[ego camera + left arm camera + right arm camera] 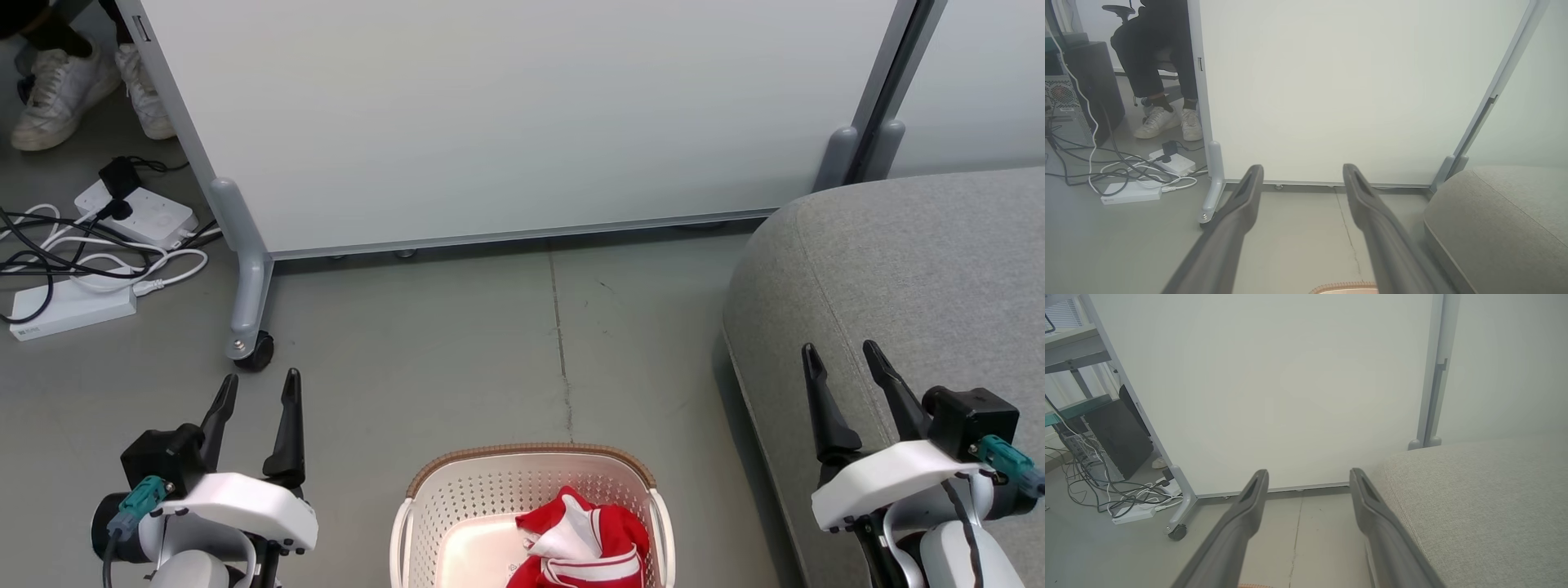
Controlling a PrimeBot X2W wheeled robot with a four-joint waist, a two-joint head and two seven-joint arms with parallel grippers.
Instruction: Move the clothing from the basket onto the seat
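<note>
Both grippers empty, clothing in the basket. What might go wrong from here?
1. The clothing lies bunched toward the right side of the basket, at the head view's bottom edge; a grasp may catch the perforated wall or lift the basket too.
2. The right gripper, open, sits close by the seat; swinging inward could scrape it.
3. Cables and power strips lie left, near a person's shoes; rolling there risks tangling.

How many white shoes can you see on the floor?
2. The first shoe sits in the head view's top left corner. The second shoe is just right of it, beside the white partition. I see no sign of hidden ones.
</note>
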